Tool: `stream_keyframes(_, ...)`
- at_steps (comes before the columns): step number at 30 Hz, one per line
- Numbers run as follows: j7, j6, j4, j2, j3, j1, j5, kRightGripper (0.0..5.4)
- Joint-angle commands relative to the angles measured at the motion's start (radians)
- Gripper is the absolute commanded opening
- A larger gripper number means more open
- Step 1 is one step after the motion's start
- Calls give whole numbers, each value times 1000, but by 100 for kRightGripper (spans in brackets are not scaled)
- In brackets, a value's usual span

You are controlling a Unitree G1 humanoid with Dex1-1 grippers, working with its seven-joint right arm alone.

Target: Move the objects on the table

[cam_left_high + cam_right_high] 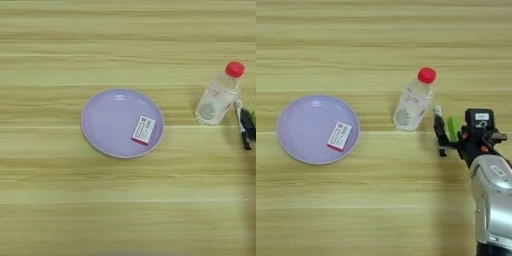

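Note:
A clear plastic bottle (413, 102) with a red cap (427, 75) stands upright on the wooden table (381, 210), right of centre. Just right of it my right gripper (452, 136) moves low over the table, its silver forearm (495, 200) coming in from the bottom right. One black finger (440, 134) lies close beside the bottle's base. A small green bar (454, 128) shows in the gap between that finger and the gripper's body, so the fingers stand apart. A grey-white tip of the marker pen (437, 110) pokes out beyond the black finger; its black end shows too, below the finger.
A lilac plate (303, 122) sits at the left with a small white and red box (339, 136) lying in it near its right rim. In the left eye view the plate (110, 120) is near the centre and the bottle (218, 95) at the right.

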Motion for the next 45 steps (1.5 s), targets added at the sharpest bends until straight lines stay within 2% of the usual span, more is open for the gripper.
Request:
stream_keyframes(1,15,7,-137,-40,13,21,-8,539)
stream_keyframes(8,83,94,-321,-32,45,115,45,539)
stream_keyframes(15,93,90,-307,-8,74,86,59,539)
stream_keyframes(25,63,-17,-123,45,134,-54,27,539)
stream_keyframes(38,35,-103,101,43,135,-224,4,539)
stream_keyframes(45,33,-149,202,46,150,-289,-6,539)
